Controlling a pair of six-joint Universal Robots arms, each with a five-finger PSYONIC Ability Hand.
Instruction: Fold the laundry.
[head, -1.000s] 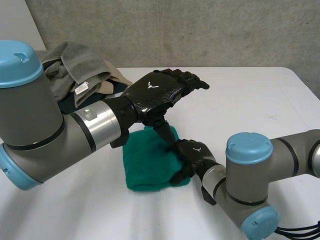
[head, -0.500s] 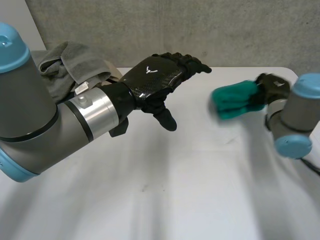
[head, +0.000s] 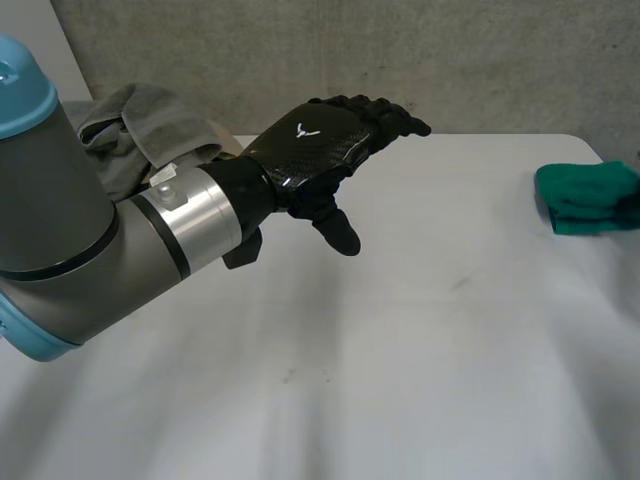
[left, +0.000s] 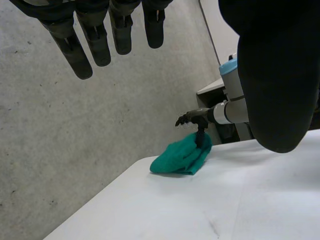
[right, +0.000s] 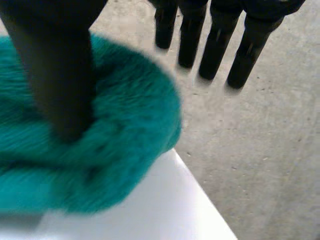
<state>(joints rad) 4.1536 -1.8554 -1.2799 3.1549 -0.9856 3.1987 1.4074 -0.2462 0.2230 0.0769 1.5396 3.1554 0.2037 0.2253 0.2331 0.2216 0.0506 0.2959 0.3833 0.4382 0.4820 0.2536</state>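
Green towel (head: 588, 197): folded bundle, now lying at the table's (head: 400, 350) right edge, near the far right corner. A second ago it sat at the near middle of the table under both hands; the right arm has swept it out there.

Right robot hand (left: 192, 118): over the bundle, thumb pressed down into the pile of the cloth, fingers straight and spread in the air beyond it, not pinching.

Left robot hand (head: 310, 150): spread, thumb hanging down, holding nothing, still hovering over the far middle of the table, barely shifted.

Unfolded pile of laundry (head: 140, 125): heaped at the far left corner.

Judgement: this item is done and set aside, and the pile comes next.
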